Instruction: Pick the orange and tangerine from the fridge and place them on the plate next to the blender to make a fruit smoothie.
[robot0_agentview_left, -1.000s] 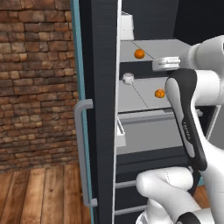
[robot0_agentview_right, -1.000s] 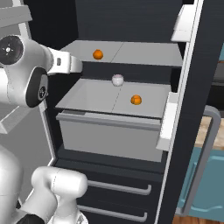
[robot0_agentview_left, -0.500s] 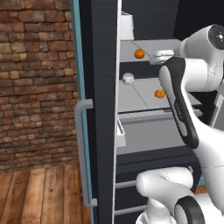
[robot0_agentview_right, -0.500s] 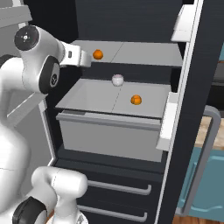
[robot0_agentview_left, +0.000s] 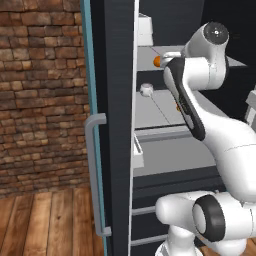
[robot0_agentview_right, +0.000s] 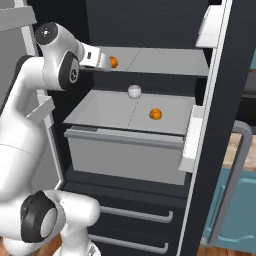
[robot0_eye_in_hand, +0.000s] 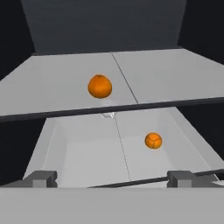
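The fridge (robot0_agentview_right: 165, 62) stands open with its grey shelves showing. One orange fruit (robot0_agentview_right: 113, 62) (robot0_agentview_left: 157, 61) (robot0_eye_in_hand: 99, 85) lies on the upper shelf. A second orange fruit (robot0_agentview_right: 155, 114) (robot0_eye_in_hand: 153, 140) lies on the shelf below. I cannot tell which is the orange and which the tangerine. My gripper (robot0_agentview_right: 106, 62) (robot0_agentview_left: 167, 56) (robot0_eye_in_hand: 111, 178) is level with the upper shelf, open, just short of the upper fruit and pointing at it. Nothing sits between its fingers. The plate and the blender are out of view.
A small white round thing (robot0_agentview_right: 134, 91) (robot0_agentview_left: 146, 90) sits at the back of the lower shelf. Below it is a grey drawer (robot0_agentview_right: 125, 155). The fridge door (robot0_agentview_right: 210, 130) with white bins stands open at right, its other door (robot0_agentview_left: 117, 125) at left. A brick wall (robot0_agentview_left: 40, 100) lies beyond.
The arm has swung up and forward, carrying the gripper along the upper shelf closer to the upper fruit. The jaws stayed open. Both fruits lie where they were.
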